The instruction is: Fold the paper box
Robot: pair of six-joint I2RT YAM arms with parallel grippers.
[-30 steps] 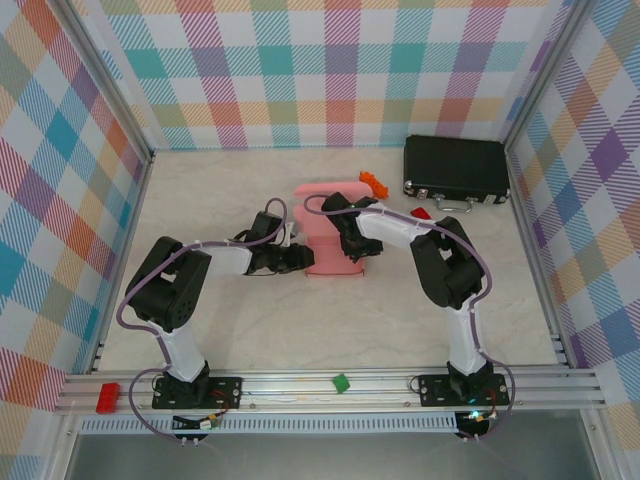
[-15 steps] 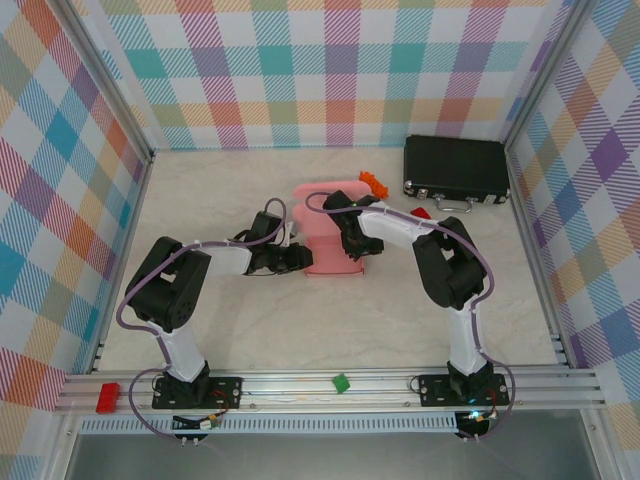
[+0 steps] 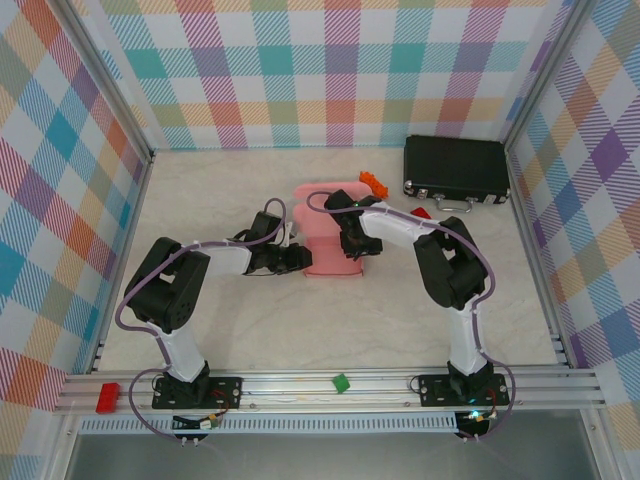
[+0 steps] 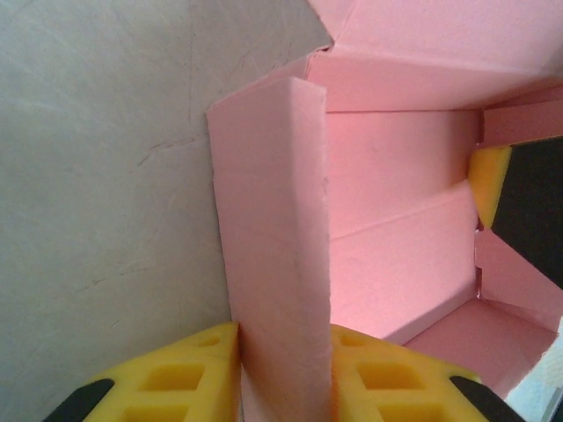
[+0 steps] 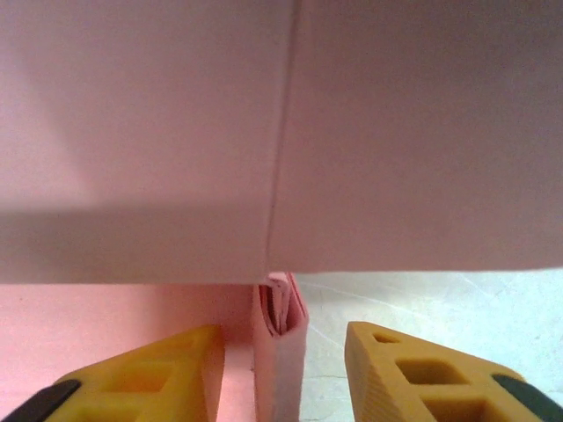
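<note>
The pink paper box (image 3: 328, 222) lies mid-table with its side walls folded up. My left gripper (image 3: 300, 258) comes in from the left. In the left wrist view its yellow fingers (image 4: 193, 365) press on both sides of the doubled left wall (image 4: 273, 229), so the left gripper (image 4: 283, 343) is shut on it. My right gripper (image 3: 352, 243) reaches over the box's right side. In the right wrist view the right gripper (image 5: 283, 360) is open and straddles the folded right wall (image 5: 280, 352), with a gap on each side. A pink panel (image 5: 281, 132) hangs over that wall.
A black hard case (image 3: 456, 168) lies at the back right, with an orange bit (image 3: 373, 182) and a red bit (image 3: 421, 213) close to the box. A green block (image 3: 341, 382) and a red block (image 3: 107, 397) rest on the front rail. Checked walls enclose the table.
The right gripper's jaws have spread apart from the folded right wall. The left gripper has tightened on the left wall and holds it. Neither arm has shifted much.
</note>
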